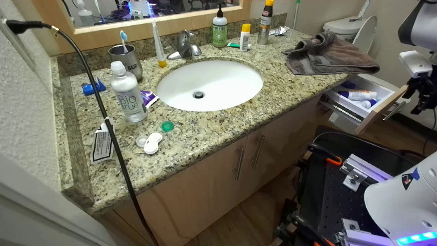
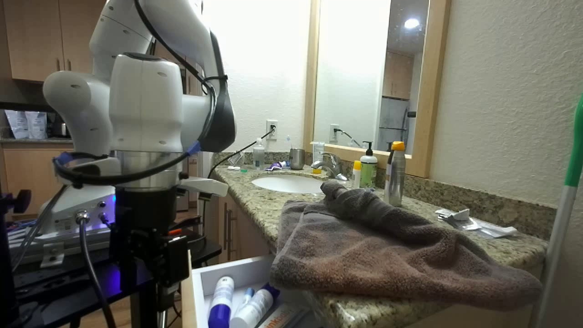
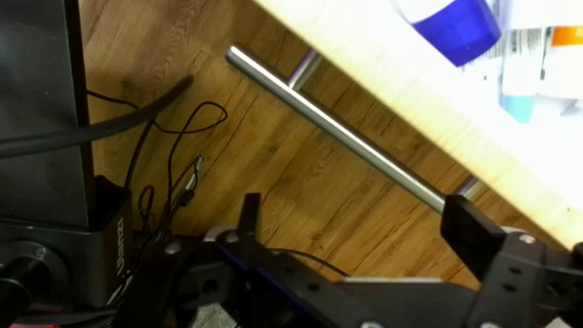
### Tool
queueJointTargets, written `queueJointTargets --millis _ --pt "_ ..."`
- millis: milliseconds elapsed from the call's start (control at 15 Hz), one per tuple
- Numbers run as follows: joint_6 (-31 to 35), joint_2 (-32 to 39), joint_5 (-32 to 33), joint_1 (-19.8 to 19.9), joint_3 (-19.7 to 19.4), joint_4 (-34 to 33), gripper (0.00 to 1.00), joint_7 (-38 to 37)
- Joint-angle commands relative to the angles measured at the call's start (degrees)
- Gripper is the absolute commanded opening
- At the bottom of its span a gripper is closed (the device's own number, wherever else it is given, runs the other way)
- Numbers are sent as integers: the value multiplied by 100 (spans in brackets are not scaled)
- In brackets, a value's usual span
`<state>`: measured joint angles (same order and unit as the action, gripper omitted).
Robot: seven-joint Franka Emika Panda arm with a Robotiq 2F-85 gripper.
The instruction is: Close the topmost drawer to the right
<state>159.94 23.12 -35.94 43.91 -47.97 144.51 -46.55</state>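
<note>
The top right drawer stands pulled out, with its wooden front (image 1: pixel 380 111) away from the cabinet; its white side wall also shows in an exterior view (image 2: pixel 199 294). Its metal bar handle (image 1: pixel 394 111) is on the outside of the front. In the wrist view the handle (image 3: pixel 346 132) runs diagonally beside the drawer's pale front edge (image 3: pixel 387 91). My gripper (image 3: pixel 353 202) is open and empty, fingers wide apart, just outside the drawer front. Its right finger overlaps the handle's lower end in the wrist view; I cannot tell if they touch. It also shows in an exterior view (image 1: pixel 419 102).
White and purple tubes (image 1: pixel 358 94) lie in the drawer. A grey-brown towel (image 2: pixel 387 259) hangs over the counter corner above it. The granite counter (image 1: pixel 211 126) holds a sink and bottles. Cables (image 3: pixel 182 132) lie on the floor; a black cart (image 1: pixel 327 191) stands beside the cabinet.
</note>
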Motion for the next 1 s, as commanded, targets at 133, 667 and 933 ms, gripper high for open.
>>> queueJointTargets --millis 133,667,933 --pt "-167 320 -142 73 491 -194 100 -212" --pt "-493 -2 -585 595 971 -291 100 19" --pt "-1092 -386 -1136 1109 1244 -384 100 871"
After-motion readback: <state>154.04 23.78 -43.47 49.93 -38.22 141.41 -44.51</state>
